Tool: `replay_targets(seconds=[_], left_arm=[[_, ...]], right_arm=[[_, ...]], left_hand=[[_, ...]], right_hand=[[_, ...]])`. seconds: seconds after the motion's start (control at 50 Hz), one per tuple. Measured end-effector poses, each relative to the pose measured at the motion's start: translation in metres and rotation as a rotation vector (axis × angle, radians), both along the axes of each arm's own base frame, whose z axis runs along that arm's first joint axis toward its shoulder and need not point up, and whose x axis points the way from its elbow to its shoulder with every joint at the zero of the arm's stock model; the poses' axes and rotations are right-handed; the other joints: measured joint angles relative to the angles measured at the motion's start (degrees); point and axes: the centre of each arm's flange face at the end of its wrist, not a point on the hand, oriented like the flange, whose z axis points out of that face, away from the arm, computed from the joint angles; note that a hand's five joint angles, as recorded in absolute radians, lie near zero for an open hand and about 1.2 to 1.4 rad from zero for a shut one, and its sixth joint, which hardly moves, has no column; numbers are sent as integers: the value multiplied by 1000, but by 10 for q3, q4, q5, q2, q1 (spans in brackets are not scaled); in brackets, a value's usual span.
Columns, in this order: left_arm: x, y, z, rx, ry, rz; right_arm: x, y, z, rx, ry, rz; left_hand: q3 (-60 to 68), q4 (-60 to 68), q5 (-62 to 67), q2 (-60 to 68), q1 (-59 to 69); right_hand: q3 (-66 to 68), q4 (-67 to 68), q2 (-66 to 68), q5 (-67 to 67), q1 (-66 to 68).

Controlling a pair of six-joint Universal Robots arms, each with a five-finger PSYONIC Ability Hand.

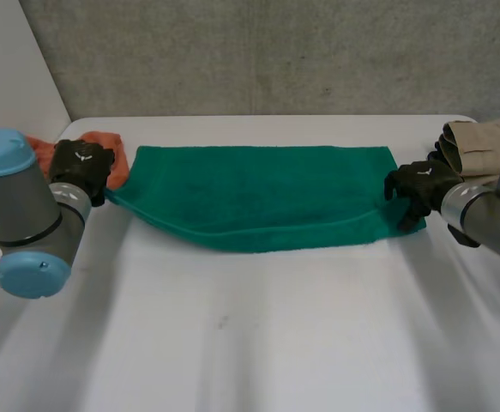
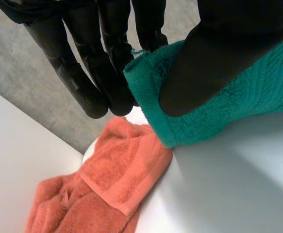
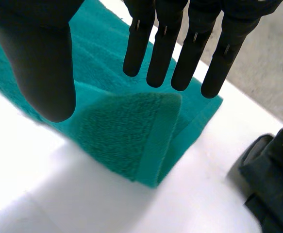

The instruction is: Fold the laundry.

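**Two hands at the ends of a green towel**

The left hand [image 1: 80,167] pinches the near left corner of a rectangular green terry towel [image 1: 258,197]. In the left wrist view the thumb presses the cloth [image 2: 238,97] against the straight fingers [image 2: 97,82], and that corner appears raised a little off the white table [image 1: 250,343].

The right hand [image 1: 421,190] is at the towel's opposite, right end. In the right wrist view its fingers [image 3: 163,53] are straight and set side by side, with the thumb held well apart. They hover over the corner of the cloth [image 3: 131,136] without gripping it. That corner is doubled over on itself and lies on the tabletop.

The towel stretches lengthwise between the two hands across the far half of the table, and its near edge sags in a shallow curve.

A crumpled orange terry towel [image 2: 112,184] lies just beyond the left hand, near the table's far left corner. A beige folded garment [image 1: 481,146] lies at the far right, behind the right hand, with a dark cloth [image 3: 270,184] close beside that hand.
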Motion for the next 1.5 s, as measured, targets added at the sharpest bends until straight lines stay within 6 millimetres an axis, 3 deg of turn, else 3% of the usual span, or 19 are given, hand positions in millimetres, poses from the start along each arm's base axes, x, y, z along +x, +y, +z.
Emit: replay_targets(seconds=[0.14, 0.3, 0.44, 0.64, 0.68, 0.76, 0.8, 0.9, 1.02, 1.18, 1.28, 1.38, 1.5], left_arm=[[0, 4, 13, -25, 9, -16], [0, 3, 17, -38, 13, -17], [-1, 2, 17, -40, 13, -20], [-4, 1, 17, -43, 14, -27], [-4, 1, 17, -41, 13, -27], [-3, 3, 16, -26, 7, -26], [-3, 4, 16, -19, 3, -25], [2, 15, 14, 47, -38, -18], [18, 50, 13, 223, -164, -4], [41, 108, 9, 505, -321, -48], [41, 123, 8, 575, -362, -99], [32, 108, 11, 517, -378, -118], [16, 64, 13, 364, -354, -87]], right_arm=[[-5, -4, 18, 181, -64, -44], [-6, -22, 22, 196, -88, -112], [3, -34, 16, 151, -79, -150], [23, -41, -9, 73, 46, -139], [25, -41, -15, 65, 92, -133], [24, -37, -16, 70, 151, -140], [23, -36, -13, 74, 159, -145], [10, -23, 11, 120, 154, -158], [-11, 7, 38, 168, 165, -48], [-39, 65, 37, 197, 462, 275], [-44, 79, 35, 214, 525, 349], [-40, 64, 30, 195, 450, 275], [-29, 30, 22, 75, 324, 149]], left_hand=[[0, 0, 0, 0, 0], [0, 0, 0, 0, 0], [0, 0, 0, 0, 0], [0, 0, 0, 0, 0], [0, 0, 0, 0, 0], [0, 0, 0, 0, 0], [0, 0, 0, 0, 0], [0, 0, 0, 0, 0], [0, 0, 0, 0, 0], [0, 0, 0, 0, 0], [0, 0, 0, 0, 0], [0, 0, 0, 0, 0], [0, 0, 0, 0, 0]], right_hand=[[0, 0, 0, 0, 0], [0, 0, 0, 0, 0], [-22, -18, -29, -19, -25], [-55, -54, -73, -55, -58], [-16, -16, -34, -8, -24], [269, 271, 263, 281, 266], [301, 305, 289, 311, 276], [316, 323, 294, 314, 276], [316, 323, 294, 314, 276], [317, 323, 294, 314, 276], [317, 323, 294, 314, 276], [317, 323, 294, 314, 276], [317, 323, 294, 314, 276]])
